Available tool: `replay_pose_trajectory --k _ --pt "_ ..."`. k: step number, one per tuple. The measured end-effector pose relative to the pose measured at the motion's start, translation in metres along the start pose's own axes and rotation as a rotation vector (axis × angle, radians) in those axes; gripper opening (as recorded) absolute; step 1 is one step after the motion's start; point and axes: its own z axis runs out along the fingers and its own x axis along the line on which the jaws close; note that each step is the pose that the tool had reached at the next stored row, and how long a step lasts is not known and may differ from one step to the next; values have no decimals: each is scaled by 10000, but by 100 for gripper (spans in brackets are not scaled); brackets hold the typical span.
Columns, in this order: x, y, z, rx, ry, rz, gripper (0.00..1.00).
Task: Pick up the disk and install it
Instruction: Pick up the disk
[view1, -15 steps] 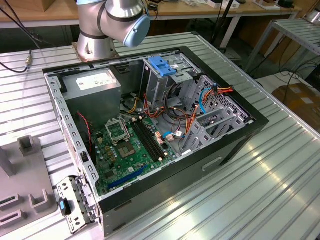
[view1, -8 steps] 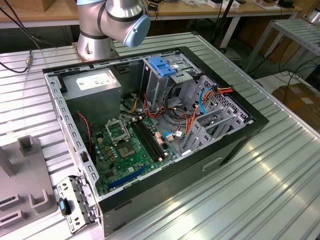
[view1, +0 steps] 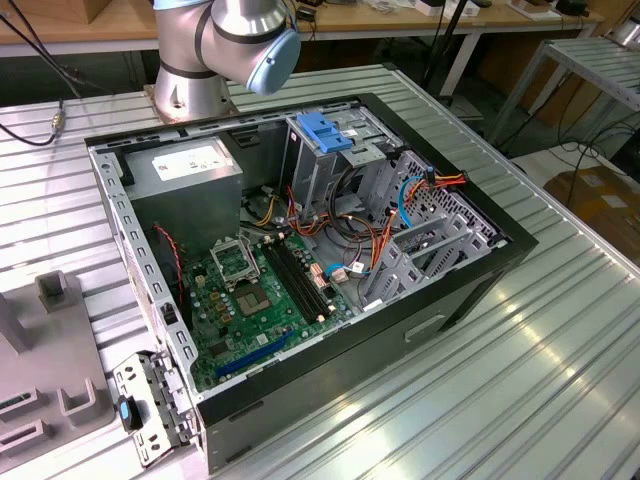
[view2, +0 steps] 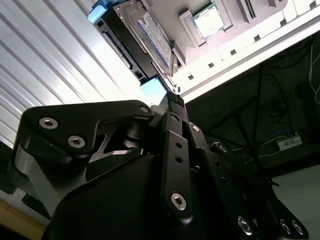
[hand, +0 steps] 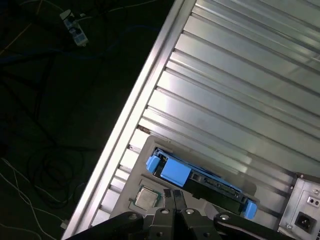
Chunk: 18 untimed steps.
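Note:
The disk, a flat grey drive in a bright blue carrier rail, lies on a pale grey fixture plate near the edge of the slatted metal table. In the second wrist view the disk shows its label side, with a blue tab at the end nearest me. My gripper hangs just short of that tab, its black fingers pressed together with nothing between them. In the first wrist view my gripper sits beside the blue tab, apart from it.
The open computer case holds a green motherboard, a grey power supply and a metal cage with a blue latch. The arm's base stands behind it. A processor chip rests beside the disk. The table edge drops to dark floor.

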Motion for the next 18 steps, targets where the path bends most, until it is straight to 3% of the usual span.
replay_pose_trajectory --k 18 --pt "0 0 0 -21 43 -956 11"
